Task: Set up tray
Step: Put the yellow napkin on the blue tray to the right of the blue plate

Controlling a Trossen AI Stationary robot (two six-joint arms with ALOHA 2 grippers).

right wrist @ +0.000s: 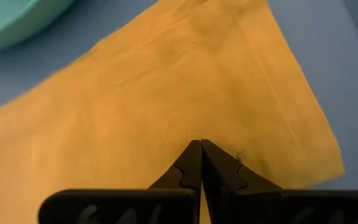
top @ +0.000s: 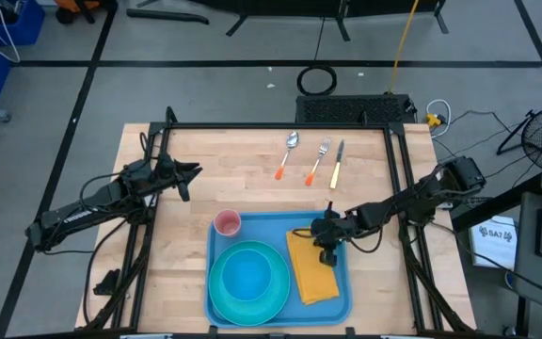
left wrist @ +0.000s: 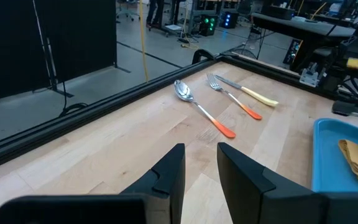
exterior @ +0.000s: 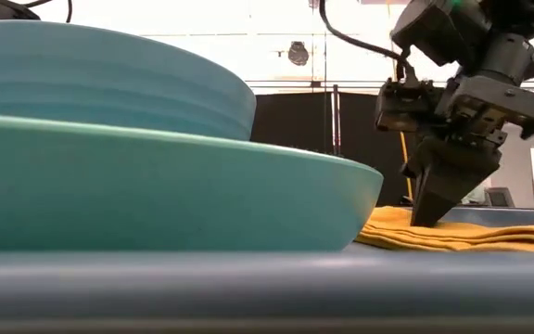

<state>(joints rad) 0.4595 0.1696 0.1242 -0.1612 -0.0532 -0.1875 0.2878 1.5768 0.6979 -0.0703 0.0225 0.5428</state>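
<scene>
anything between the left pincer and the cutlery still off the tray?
Nothing visible. The left pincer hovers open over bare table, with open wood up to the spoon, fork and knife. The tray lies off to the side.

Even overhead light, soft shadows. In the low view, the near plate [exterior: 156,186] is blurred and the upper background glares white. The right wrist view's napkin [right wrist: 166,93] looks soft.
</scene>
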